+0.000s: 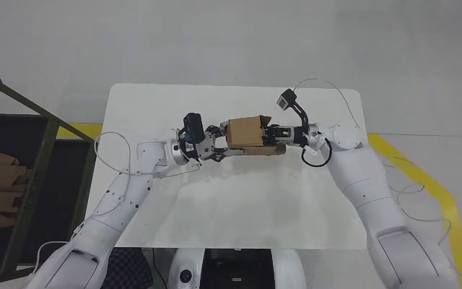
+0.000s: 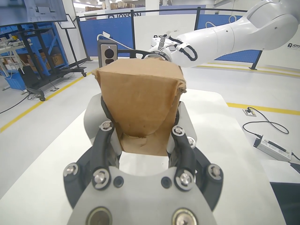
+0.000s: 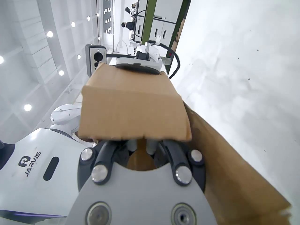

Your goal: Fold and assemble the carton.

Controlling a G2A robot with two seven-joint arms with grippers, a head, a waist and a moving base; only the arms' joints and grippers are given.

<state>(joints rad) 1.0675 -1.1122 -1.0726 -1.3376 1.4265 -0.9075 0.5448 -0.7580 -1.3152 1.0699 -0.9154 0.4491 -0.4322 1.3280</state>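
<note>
Left gripper [image 2: 141,120] clamps brown cardboard carton [image 2: 140,87]; right gripper [image 3: 141,145] at carton's opposite end, grasp unclear; likely light, crushable, so hold near creases.

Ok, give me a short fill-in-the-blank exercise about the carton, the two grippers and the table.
1. The carton is ___ in colour.
2. The left gripper and the right gripper hold it from ___ ends.
3. The table under them is ___ in colour.
Missing words: brown; opposite; white.
</note>
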